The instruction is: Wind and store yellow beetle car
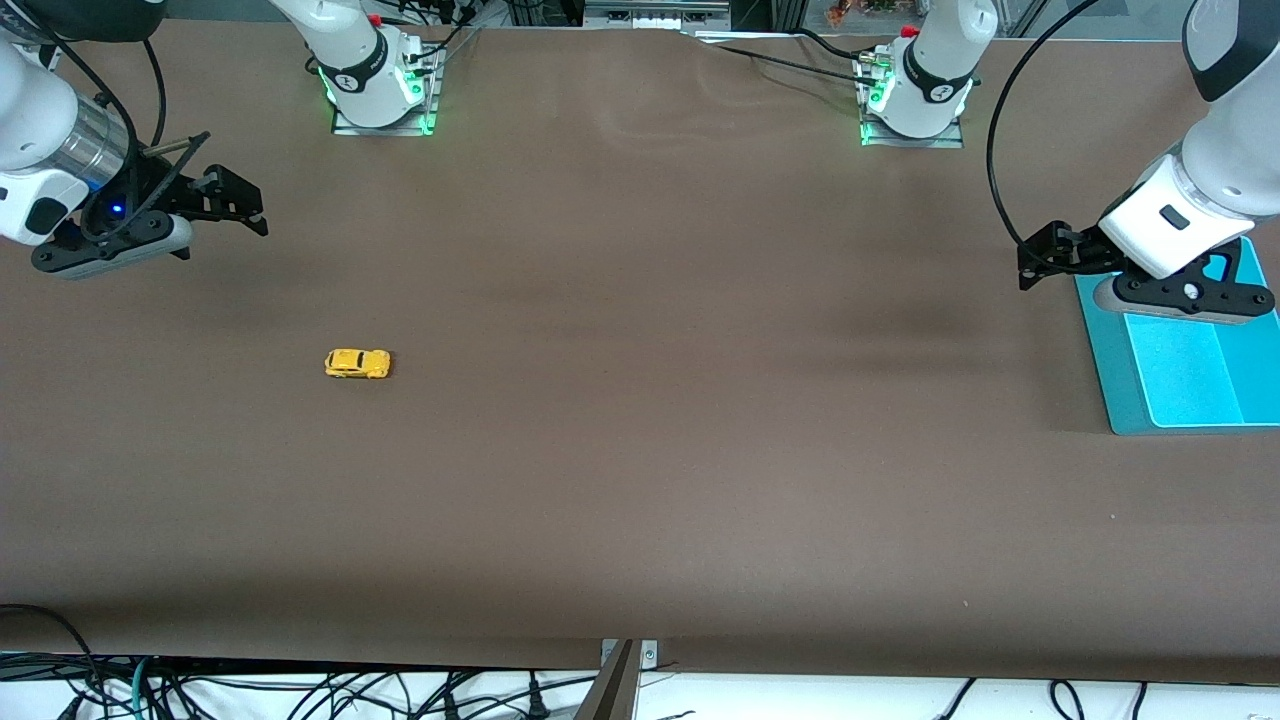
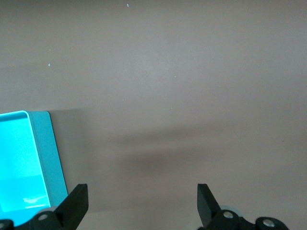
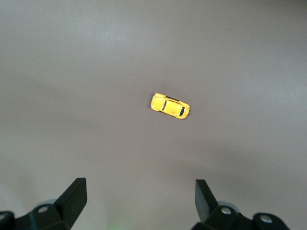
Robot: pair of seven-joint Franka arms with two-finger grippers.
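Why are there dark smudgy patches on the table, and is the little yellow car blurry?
Front view: the soft dark patches on the table are shadows of the arms overhead; green lights glow at both bases. Left wrist view: a faint shadow lies beside the teal tray, which looks very bright inside. Right wrist view: the yellow beetle car looks sharp, with hardly any shadow.

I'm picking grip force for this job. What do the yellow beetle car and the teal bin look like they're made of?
Yellow beetle car: glossy painted shell, die-cast metal or hard plastic; the look cannot settle which. Teal bin: probably smooth moulded plastic, with an even colour and rounded rim.
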